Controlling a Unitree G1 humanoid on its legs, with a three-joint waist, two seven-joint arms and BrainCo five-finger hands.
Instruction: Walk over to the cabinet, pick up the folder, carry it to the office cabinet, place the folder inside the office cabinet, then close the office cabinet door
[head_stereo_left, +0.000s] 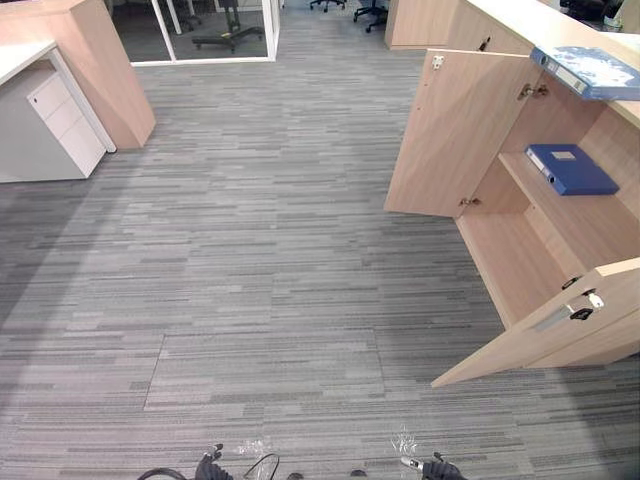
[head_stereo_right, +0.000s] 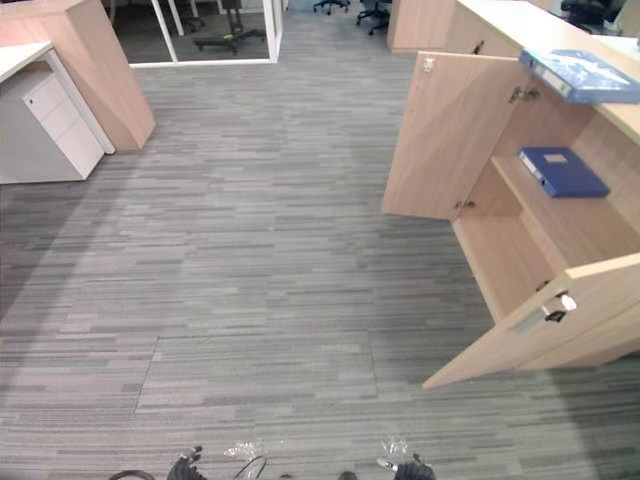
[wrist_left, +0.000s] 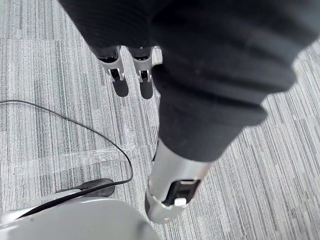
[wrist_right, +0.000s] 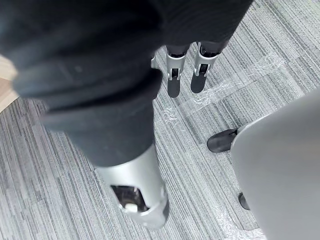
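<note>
A light-blue patterned folder (head_stereo_left: 590, 70) lies on top of the wooden office cabinet (head_stereo_left: 520, 250) at the right. A dark-blue folder (head_stereo_left: 570, 168) lies flat on the shelf inside it. Both cabinet doors stand open: the far door (head_stereo_left: 455, 130) swings toward the room, and the near door (head_stereo_left: 555, 325) juts out low over the carpet. My left hand (head_stereo_left: 208, 466) and right hand (head_stereo_left: 438, 468) hang at the lower edge of the eye views, well short of the cabinet. In the wrist views the left hand's fingers (wrist_left: 119, 75) and the right hand's fingers (wrist_right: 175, 75) point straight down at the carpet, holding nothing.
Grey striped carpet spreads between me and the cabinet. A white drawer unit (head_stereo_left: 62, 122) under a desk and a wooden side panel (head_stereo_left: 115, 75) stand at the far left. A glass partition (head_stereo_left: 200, 35) and office chairs (head_stereo_left: 370, 10) lie at the back.
</note>
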